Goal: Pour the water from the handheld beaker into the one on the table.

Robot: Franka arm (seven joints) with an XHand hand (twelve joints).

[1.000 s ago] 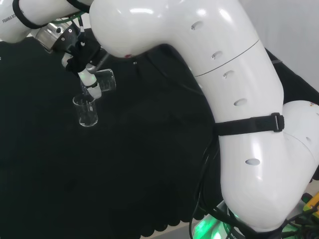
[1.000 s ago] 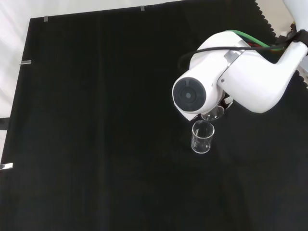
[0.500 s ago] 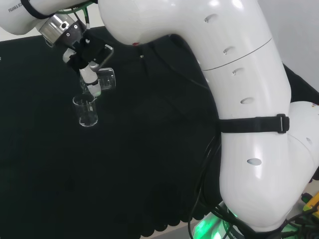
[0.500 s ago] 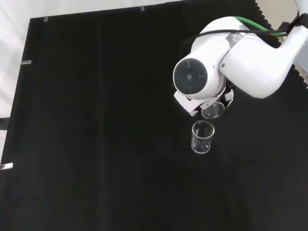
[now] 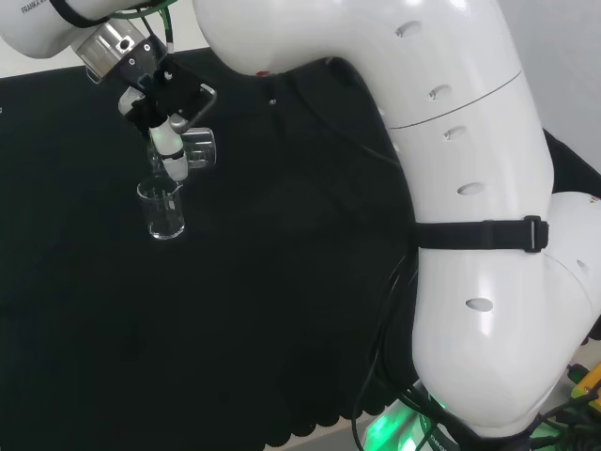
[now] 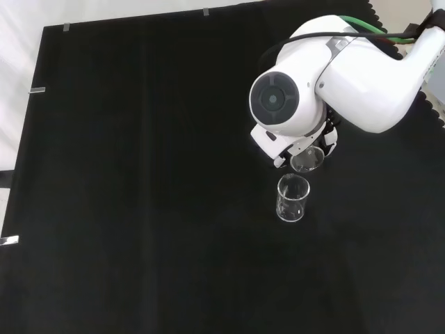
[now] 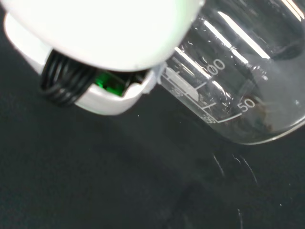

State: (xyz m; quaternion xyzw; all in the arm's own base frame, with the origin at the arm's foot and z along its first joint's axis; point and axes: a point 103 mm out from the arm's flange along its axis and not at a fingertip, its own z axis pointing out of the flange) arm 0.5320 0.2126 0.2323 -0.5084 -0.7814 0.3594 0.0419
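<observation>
The black and white hand [image 5: 167, 120] has its fingers curled round a clear glass beaker with printed marks [image 5: 198, 149], tipped on its side in the air. Just below it, 1 upright clear glass beaker [image 5: 163, 209] stands on the black cloth [image 5: 282, 310], apart from the held one.

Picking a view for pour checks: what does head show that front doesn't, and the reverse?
Head alone: the hand, its fingers wrapped round the tilted held beaker, just up and right of the standing beaker. Front alone: the held beaker's open mouth from above, a white arm link standing over the hand, and the cloth's far edge. Both: two clear beakers close together on black cloth.
</observation>
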